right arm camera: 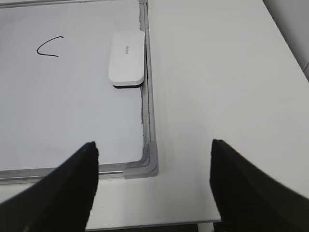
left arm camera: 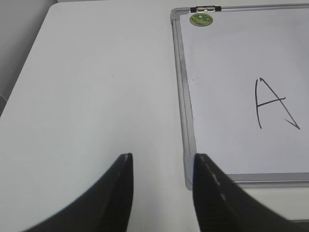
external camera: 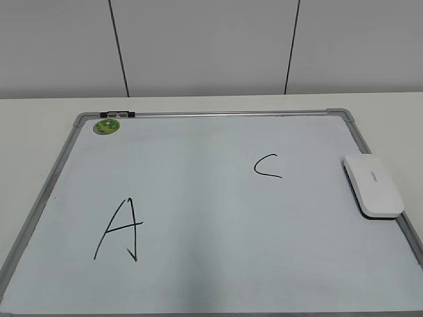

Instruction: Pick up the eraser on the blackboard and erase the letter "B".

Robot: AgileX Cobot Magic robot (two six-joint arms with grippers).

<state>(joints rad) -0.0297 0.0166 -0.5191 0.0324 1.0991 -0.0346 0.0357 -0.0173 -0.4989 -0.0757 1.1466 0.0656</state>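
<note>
The whiteboard (external camera: 211, 218) lies flat on a white table. The white eraser (external camera: 374, 185) rests on the board's right edge, flat, with its dark felt side down; it also shows in the right wrist view (right arm camera: 126, 57). No letter "B" shows in any view; the board bears only an "A" (external camera: 121, 229) and a "C" (external camera: 267, 166). My left gripper (left arm camera: 163, 159) is open and empty above the table, by the board's near left corner. My right gripper (right arm camera: 154, 145) is wide open and empty above the board's near right corner (right arm camera: 145, 166). Neither gripper shows in the exterior view.
A small round green magnet (external camera: 106, 125) sits at the board's far left corner, beside a black and silver clip (external camera: 117, 115) on the frame. Bare white table lies left of the board (left arm camera: 96, 96) and right of it (right arm camera: 217, 87). A wall stands behind.
</note>
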